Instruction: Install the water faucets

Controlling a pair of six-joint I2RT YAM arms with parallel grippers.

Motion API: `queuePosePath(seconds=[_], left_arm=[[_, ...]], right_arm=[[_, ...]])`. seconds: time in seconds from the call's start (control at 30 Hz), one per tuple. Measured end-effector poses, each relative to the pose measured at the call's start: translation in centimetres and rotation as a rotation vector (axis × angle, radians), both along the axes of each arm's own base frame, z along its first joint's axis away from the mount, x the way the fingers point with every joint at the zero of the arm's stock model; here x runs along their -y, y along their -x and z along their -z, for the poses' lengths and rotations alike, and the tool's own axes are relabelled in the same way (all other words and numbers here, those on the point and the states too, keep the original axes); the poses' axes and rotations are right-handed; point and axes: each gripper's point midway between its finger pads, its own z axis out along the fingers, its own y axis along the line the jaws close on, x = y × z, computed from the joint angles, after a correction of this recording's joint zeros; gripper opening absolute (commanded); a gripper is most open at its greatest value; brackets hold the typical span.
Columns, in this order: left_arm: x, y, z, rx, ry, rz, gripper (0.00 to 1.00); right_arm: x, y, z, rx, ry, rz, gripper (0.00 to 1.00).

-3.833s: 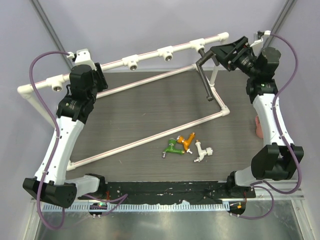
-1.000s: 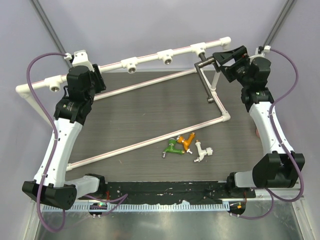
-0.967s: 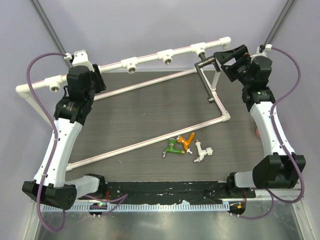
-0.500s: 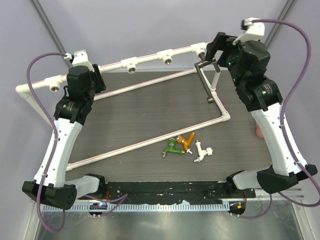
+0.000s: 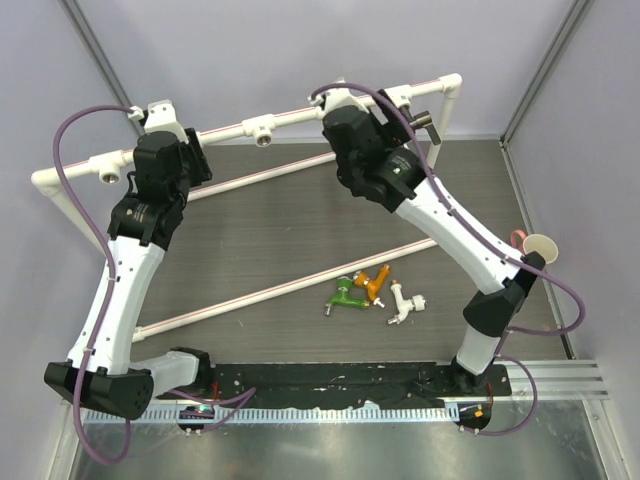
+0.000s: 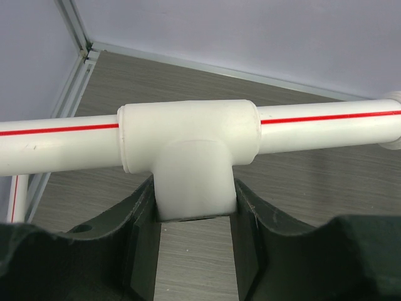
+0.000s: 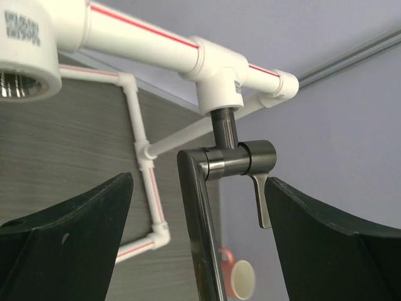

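Observation:
The black faucet (image 7: 224,164) hangs screwed into a tee socket (image 7: 219,78) of the white pipe frame (image 5: 230,128), its long tube (image 7: 203,244) pointing down; the top view shows only its end (image 5: 427,119). My right gripper (image 7: 199,182) is open, its jaws wide on either side of the faucet without touching it; it sits by the frame's top bar (image 5: 408,128). My left gripper (image 6: 194,216) is shut on a tee of the frame (image 6: 188,147), at the back left (image 5: 188,145). The green (image 5: 345,296), orange (image 5: 377,283) and white (image 5: 405,303) faucets lie on the table.
An empty tee socket (image 7: 25,66) is close at the right wrist view's upper left. A pink cup (image 5: 536,250) stands at the table's right edge. The frame's lower pipes (image 5: 280,285) cross the dark table top. Purple walls enclose the back and sides.
My right arm has swung a little to the left over the frame. The black faucet now hangs from its socket between open jaws. The left arm has not moved.

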Motion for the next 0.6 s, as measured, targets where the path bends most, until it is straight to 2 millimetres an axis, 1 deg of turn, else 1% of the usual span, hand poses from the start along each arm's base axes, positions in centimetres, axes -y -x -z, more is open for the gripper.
queuePosePath(seconds=[0.1,0.2,0.37,0.57,0.6], left_arm=[[0.0,0.0,0.0,0.0,0.0,0.0,0.0],[0.0,0.0,0.0,0.0,0.0,0.0,0.0],[0.0,0.0,0.0,0.0,0.0,0.0,0.0],[0.0,0.0,0.0,0.0,0.0,0.0,0.0],[0.0,0.0,0.0,0.0,0.0,0.0,0.0]], right_arm=[[-0.1,-0.3,1.5,-0.034,0.142,0.036,0.9],[0.7,-0.4,2.0,-0.031,0.252,0.097,0.88],[1.3,-0.9,3.1,-0.032,0.399,0.174,0.82],[2.4,-1.7,2.8,-0.011,0.424,0.236,0.71],[2.6,-1.8,2.9,-0.008,0.429,0.249,0.7]])
